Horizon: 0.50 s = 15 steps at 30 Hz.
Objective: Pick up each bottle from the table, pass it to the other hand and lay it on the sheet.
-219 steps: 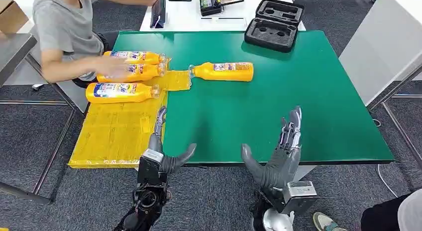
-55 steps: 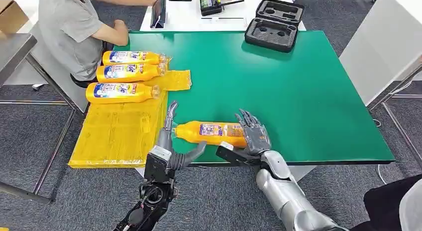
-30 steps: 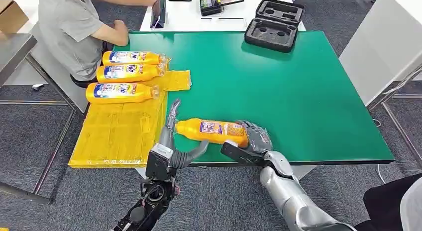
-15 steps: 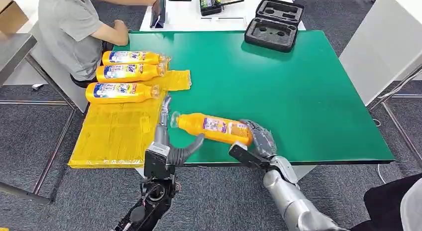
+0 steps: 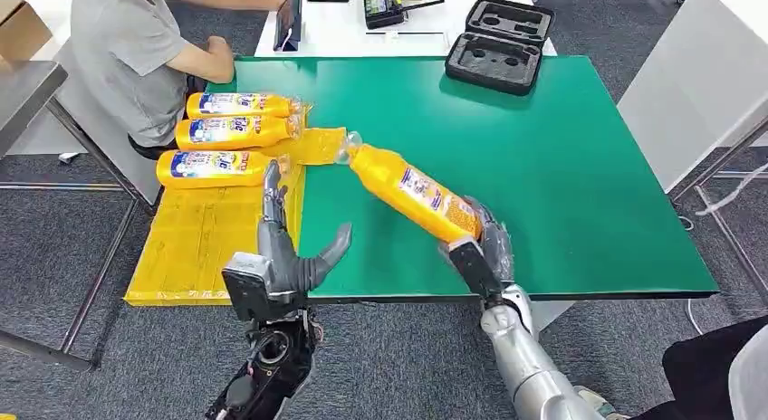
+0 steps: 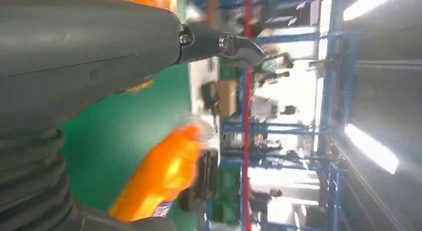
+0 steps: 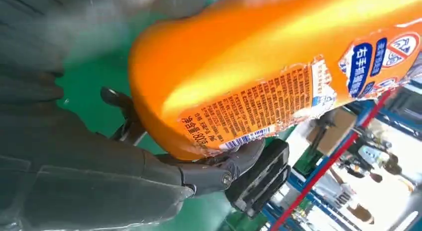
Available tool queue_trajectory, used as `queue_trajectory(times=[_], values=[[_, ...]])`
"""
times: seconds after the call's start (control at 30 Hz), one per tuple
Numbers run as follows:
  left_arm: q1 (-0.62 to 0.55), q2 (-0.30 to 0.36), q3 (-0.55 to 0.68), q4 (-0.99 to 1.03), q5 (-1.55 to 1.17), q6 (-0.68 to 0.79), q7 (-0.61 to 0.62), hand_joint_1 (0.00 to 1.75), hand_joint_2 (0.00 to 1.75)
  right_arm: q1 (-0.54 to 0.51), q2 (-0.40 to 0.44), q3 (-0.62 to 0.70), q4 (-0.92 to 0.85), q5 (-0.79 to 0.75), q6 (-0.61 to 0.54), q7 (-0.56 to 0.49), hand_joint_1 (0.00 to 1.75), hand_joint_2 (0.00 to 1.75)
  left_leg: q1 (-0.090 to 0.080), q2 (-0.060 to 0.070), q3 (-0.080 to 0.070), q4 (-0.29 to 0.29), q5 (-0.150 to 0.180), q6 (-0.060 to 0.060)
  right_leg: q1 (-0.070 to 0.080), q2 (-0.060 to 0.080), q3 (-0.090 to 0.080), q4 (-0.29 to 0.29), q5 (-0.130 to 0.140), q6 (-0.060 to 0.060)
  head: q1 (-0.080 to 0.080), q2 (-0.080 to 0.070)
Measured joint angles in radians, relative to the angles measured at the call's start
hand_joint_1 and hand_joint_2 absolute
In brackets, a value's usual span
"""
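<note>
My right hand [image 5: 478,250] grips the base of an orange bottle [image 5: 409,189] and holds it lifted and tilted, its clear cap toward the yellow sheet [image 5: 213,230]. In the right wrist view the bottle [image 7: 278,76] lies across my palm with dark fingers [image 7: 219,166] curled under it. My left hand [image 5: 285,257] stands open at the sheet's right edge, thumb spread, apart from the bottle. The left wrist view shows that bottle [image 6: 164,176] blurred beyond my thumb [image 6: 219,42]. Three more orange bottles [image 5: 222,167] lie side by side on the sheet's far end.
A person in a grey shirt [image 5: 122,49] sits at the table's far left corner, close to the sheet. An open black foam case [image 5: 498,49] rests at the back of the green table [image 5: 561,167]. A white table with devices [image 5: 362,22] stands behind.
My right hand has raised the bottle off the table and swung its cap end up and away, toward the sheet's corner. My left hand has risen, with barely any sideways shift.
</note>
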Motion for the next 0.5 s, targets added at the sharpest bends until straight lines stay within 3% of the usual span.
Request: queue_trajectory(times=[0.13,0.3,0.5], values=[[0.015,-0.025,0.038,0.047,0.027,-0.163,0.001,0.0,1.75,0.028,-0.007,0.07,-0.093,-0.181,0.094,0.0,1.75,1.75,0.0,0.0,0.0,0.0,0.0,0.0,0.0,0.0,0.0,0.0,0.0,0.0,0.0,0.0],[0.01,-0.039,0.089,0.148,0.093,-0.372,0.002,0.0,1.75,0.07,-0.021,0.16,-0.216,-0.265,0.203,-0.001,1.75,1.75,0.0,0.0,0.0,0.0,0.0,0.0,0.0,0.0,0.0,0.0,0.0,0.0,0.0,0.0],[0.003,-0.048,0.132,0.24,0.118,-0.433,0.002,0.0,1.75,0.11,-0.031,0.24,-0.33,-0.297,0.235,-0.002,1.75,1.75,0.0,0.0,0.0,0.0,0.0,0.0,0.0,0.0,0.0,0.0,0.0,0.0,0.0,0.0]])
